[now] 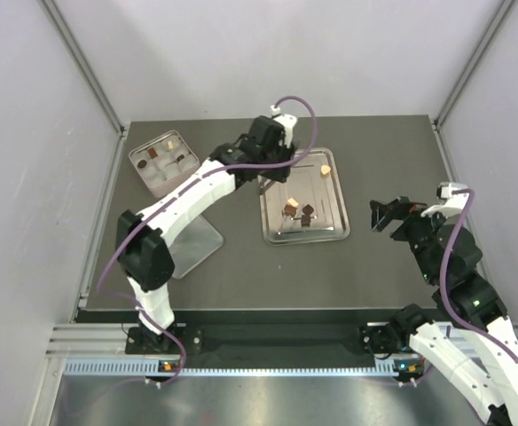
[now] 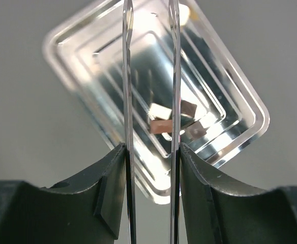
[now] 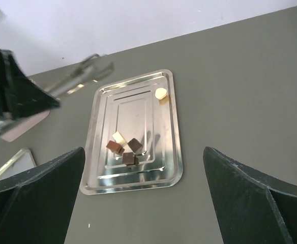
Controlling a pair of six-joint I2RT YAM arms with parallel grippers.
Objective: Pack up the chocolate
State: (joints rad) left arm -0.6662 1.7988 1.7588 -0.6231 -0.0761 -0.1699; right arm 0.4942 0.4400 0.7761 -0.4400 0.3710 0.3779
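The steel tray [image 1: 275, 232] lies mid-table. On it are a cream chocolate [image 1: 326, 169] near its far right corner and a cluster of brown and cream pieces [image 1: 296, 211]. The right wrist view shows the cluster as a cream [image 3: 119, 137], a mid-brown [image 3: 114, 147] and two dark pieces [image 3: 135, 145]. My left gripper [image 1: 277, 153] is part open, holding metal tweezers [image 2: 175, 76] above the tray's far left part. The prongs are apart and empty, and a mid-brown piece [image 2: 161, 125] lies below them. My right gripper [image 1: 385, 213] is open and empty, right of the tray.
A pink compartmented tin [image 1: 137, 160] with a few chocolates in it stands at the far left. A shiny flat lid [image 1: 199, 238] lies left of the tray, under the left arm. White walls enclose the table on three sides.
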